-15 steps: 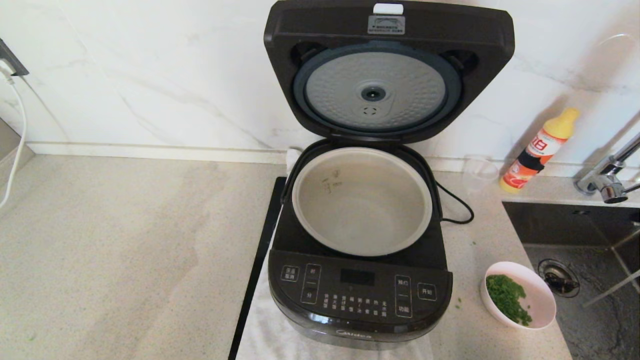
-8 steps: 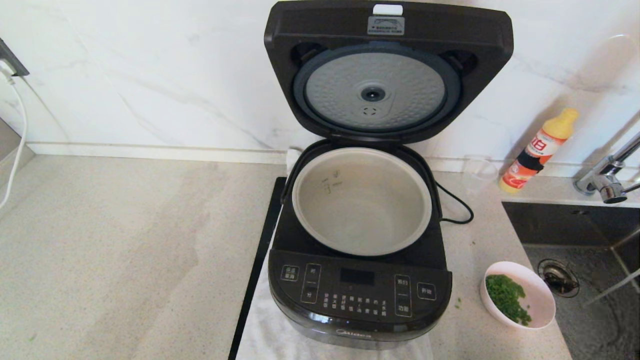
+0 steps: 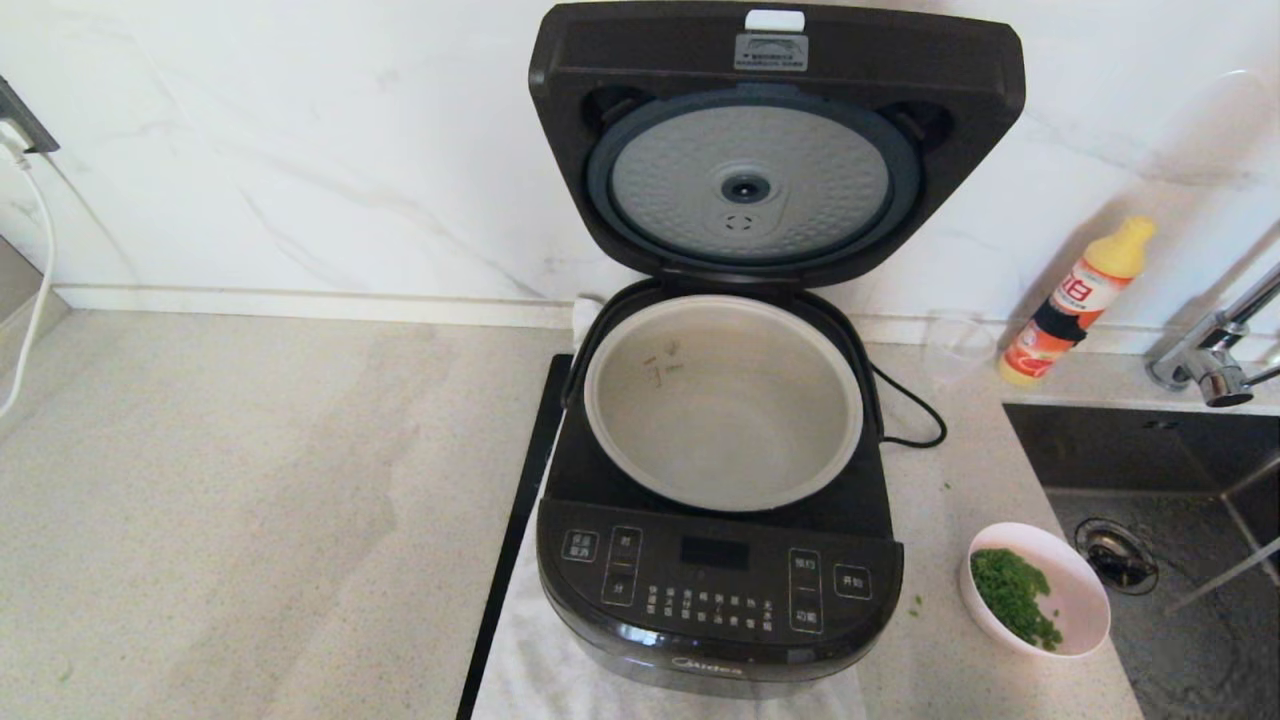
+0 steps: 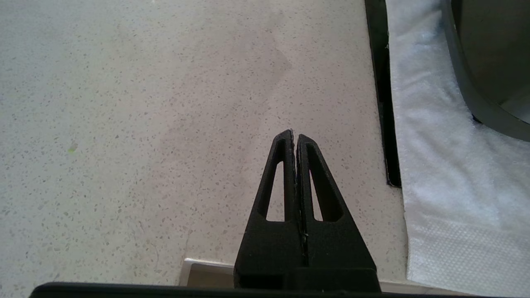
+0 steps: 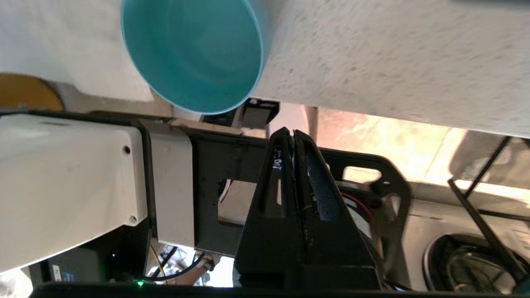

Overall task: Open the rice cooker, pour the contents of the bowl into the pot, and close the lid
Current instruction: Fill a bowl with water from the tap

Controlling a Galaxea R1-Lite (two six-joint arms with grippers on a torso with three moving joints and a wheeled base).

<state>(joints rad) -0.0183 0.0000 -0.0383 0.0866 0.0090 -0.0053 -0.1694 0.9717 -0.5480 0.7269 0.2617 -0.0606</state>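
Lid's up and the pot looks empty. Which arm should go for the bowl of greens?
Right, probably. The bowl sits on the counter to the rice cooker's right, beside the sink. The left hand, shut, hangs over bare counter on the cooker's other side.

The lid (image 3: 777, 140) is cut off at the head view's top edge, and the rice cooker (image 3: 720, 590) hides only part of the white cloth (image 3: 535, 650) beneath it. The panel's button labels are too small to read, and neither arm shows in the head view

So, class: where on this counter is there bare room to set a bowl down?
The widest bare patch is the counter left of the rice cooker, bordered by the wall behind. Right of it is crowded: the white bowl, the cord, the bottle and the sink.
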